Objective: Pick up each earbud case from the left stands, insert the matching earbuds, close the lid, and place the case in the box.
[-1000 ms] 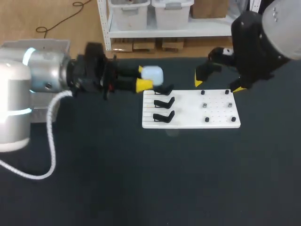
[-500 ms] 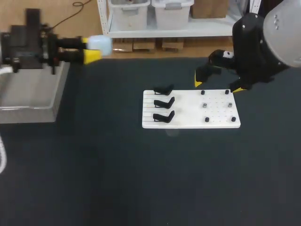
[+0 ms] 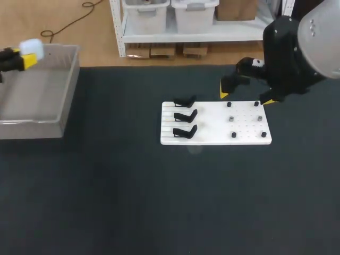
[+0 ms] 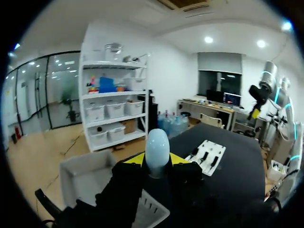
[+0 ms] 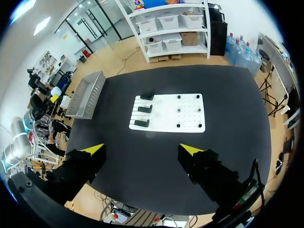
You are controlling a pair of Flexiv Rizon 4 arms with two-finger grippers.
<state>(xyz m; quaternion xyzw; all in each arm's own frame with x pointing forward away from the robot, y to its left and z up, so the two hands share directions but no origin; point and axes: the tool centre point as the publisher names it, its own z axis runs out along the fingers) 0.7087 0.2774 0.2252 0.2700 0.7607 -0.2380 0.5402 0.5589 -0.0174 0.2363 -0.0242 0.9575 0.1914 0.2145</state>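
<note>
Since a second ago my left gripper [image 3: 24,54] has swung from beside the stands [image 3: 185,116] out to the box [image 3: 70,79], taking the case [image 3: 32,46] with it. It is clamped on the case from both sides (the wrist view shows it upright between the yellow tips, box below). The lid looks closed to me. To drop it well, I'd centre it over the box, lower it close to the bottom, and only then let go, so it neither bounces nor pops open. All three stands sit bare on the white board [image 3: 212,135] on the desk [image 3: 159,202]. My right gripper [image 3: 246,98] hovers over the board's far edge, spread wide and holding nothing.
</note>
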